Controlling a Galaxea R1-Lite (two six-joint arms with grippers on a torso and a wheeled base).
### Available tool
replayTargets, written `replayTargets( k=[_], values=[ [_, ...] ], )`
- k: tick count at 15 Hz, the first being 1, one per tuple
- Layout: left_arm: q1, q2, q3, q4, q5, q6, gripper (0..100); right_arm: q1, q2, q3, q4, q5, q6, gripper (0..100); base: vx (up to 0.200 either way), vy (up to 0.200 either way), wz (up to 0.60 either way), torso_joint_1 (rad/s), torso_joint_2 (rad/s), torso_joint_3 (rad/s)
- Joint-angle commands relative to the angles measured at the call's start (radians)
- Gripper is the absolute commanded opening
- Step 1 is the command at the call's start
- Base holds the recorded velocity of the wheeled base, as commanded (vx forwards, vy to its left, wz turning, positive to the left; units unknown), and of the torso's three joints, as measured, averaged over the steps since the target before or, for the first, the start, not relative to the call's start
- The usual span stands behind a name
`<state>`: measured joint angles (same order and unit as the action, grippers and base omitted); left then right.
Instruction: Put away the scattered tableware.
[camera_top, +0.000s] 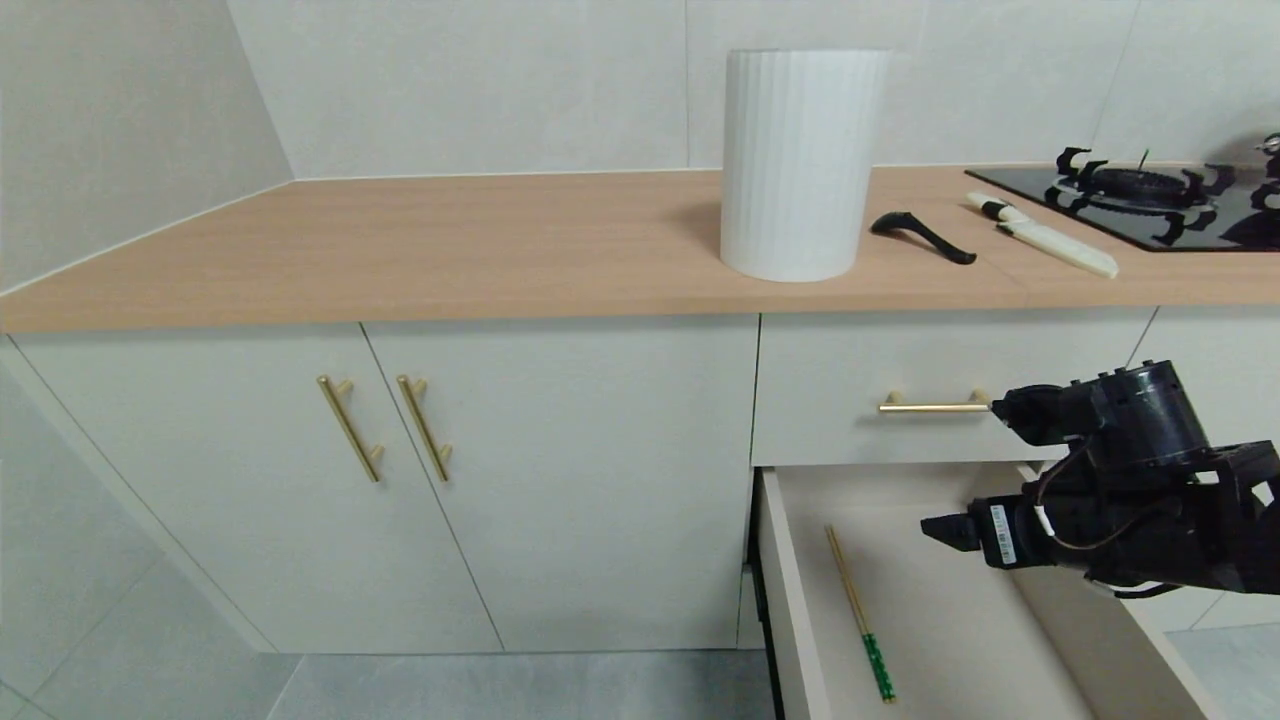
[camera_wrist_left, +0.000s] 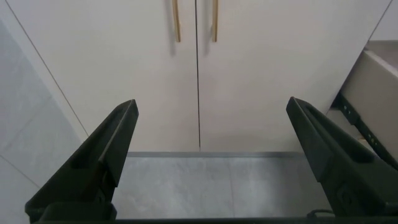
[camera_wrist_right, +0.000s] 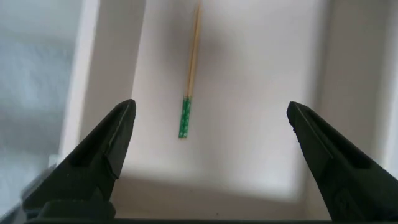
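Note:
A pair of wooden chopsticks (camera_top: 858, 612) with green ends lies in the open drawer (camera_top: 787, 590) at the lower right. My right gripper (camera_top: 960, 465) hangs open over the drawer, and its wrist view shows the chopsticks (camera_wrist_right: 189, 81) below it on the drawer floor (camera_wrist_right: 255, 137), apart from the right gripper (camera_wrist_right: 210, 107). On the wooden counter (camera_top: 450, 250) lie a black spoon-like utensil (camera_top: 922, 237) and a white-bladed knife (camera_top: 1048, 236). My left gripper (camera_wrist_left: 211, 106) is open and holds nothing, low in front of the cabinet doors (camera_wrist_left: 267, 74).
A tall white ribbed container (camera_top: 800, 165) stands on the counter just left of the black utensil. A black gas hob (camera_top: 1140, 200) occupies the counter's far right. A shut drawer with a gold handle (camera_top: 935, 406) sits above the open one. The left half of the counter is bare.

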<state>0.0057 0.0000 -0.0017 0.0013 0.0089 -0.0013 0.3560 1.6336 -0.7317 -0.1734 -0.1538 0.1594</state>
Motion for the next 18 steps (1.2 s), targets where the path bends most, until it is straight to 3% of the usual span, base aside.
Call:
replayTargets(
  k=[1, 11, 14, 18],
  values=[
    [0.0, 0.0, 0.0, 0.0, 0.0, 0.0, 100, 0.0, -0.024, 0.002, -0.001, 0.0, 0.0, 100, 0.0, 0.0, 0.0, 0.041, -0.56, -0.354],
    [0.0, 0.0, 0.0, 0.0, 0.0, -0.002, 100, -0.002, -0.024, -0.008, -0.005, 0.002, -0.001, 100, 0.0, 0.0, 0.0, 0.143, -0.48, -0.327],
    [0.0, 0.0, 0.0, 0.0, 0.0, 0.0, 100, -0.005, -0.005, -0.052, -0.006, 0.023, -0.026, 100, 0.0, 0.0, 0.0, 0.183, -0.5, -0.308],
    [0.0, 0.0, 0.0, 0.0, 0.0, 0.0, 100, -0.115, 0.054, -0.232, 0.009, 0.111, -0.081, 100, 0.0, 0.0, 0.0, 0.187, -0.49, -0.294]
  ],
)
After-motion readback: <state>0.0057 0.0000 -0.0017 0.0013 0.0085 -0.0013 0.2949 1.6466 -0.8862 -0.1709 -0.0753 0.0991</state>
